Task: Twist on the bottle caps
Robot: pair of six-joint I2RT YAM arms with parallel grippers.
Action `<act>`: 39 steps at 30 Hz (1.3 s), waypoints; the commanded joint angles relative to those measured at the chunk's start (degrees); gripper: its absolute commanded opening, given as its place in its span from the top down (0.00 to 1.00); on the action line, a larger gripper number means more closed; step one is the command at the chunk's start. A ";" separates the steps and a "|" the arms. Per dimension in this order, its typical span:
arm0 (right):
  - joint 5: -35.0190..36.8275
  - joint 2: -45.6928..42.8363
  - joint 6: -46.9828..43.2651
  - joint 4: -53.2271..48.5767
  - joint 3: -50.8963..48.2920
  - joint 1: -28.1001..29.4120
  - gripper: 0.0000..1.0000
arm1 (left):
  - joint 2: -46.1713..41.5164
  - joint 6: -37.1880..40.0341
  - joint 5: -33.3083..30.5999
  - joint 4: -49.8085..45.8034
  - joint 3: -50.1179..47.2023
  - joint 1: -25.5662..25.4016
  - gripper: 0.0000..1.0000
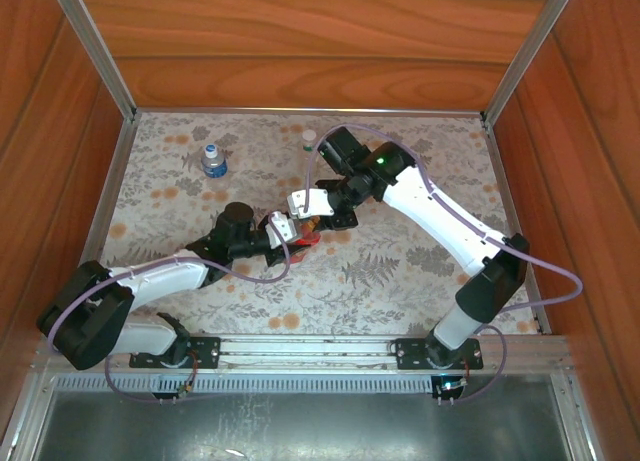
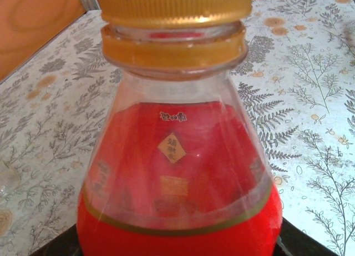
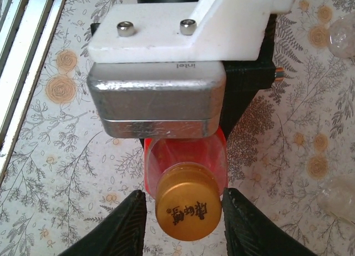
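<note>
Right claw [image 3: 183, 196] stood with its black ribbed fingers [image 3: 130, 225] one on each side of the gold-orange cap [image 3: 187, 209], spread a little wider than it. A thin strip of cloth showed on one side, and the other finger lay at the cap's edge; whether it touched could not be told. The cap's top carried dark printed Chinese characters, too soft to read. The cap sat on the neck of the red bottle [image 3: 186, 153], with a matching gold ring below it and a band of clear neck between the two; how far it was screwed down could not be told. In the left wrist view the bottle's clear shoulder showed a red label inside, with a short line of dark characters and under it a small gold diamond holding two more, none sharp enough to read. Left claw [image 1: 296, 235] was pressed together on the bottle's lower body, holding it near the middle of the table [image 1: 400, 271] with its neck toward the right claw. Above the bottle sat the left arm's silver camera [image 3: 158, 103], with "intel" printed upside down on its casing. Well apart, near the far edge, stood the blue-label bottle [image 1: 214, 161] and the slim bottle [image 1: 309, 141], their labels too small to read.
</note>
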 commanded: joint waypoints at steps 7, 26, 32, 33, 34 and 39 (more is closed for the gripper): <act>1.61 2.66 -4.38 -2.16 1.73 0.45 0.67 | -1.35 1.05 1.80 -0.30 -0.16 -0.02 0.50; 8.10 1.35 50.06 6.32 -1.86 0.43 0.98 | 1.26 1.04 -3.68 -0.24 4.91 0.86 0.50; 12.16 -1.32 82.10 12.50 -8.67 0.80 1.00 | 4.83 1.05 -2.62 -0.24 7.88 1.67 0.50; 11.08 -1.00 85.84 12.58 -8.88 0.80 1.00 | 5.58 0.98 -2.10 -0.25 8.45 1.82 0.50; 10.33 -0.86 88.06 12.50 -8.91 0.96 1.00 | 6.27 0.81 -1.45 -0.27 8.92 2.00 0.50; 13.88 -3.29 85.47 12.20 -9.58 0.70 0.93 | 7.65 0.35 -0.42 -0.29 10.52 2.72 0.50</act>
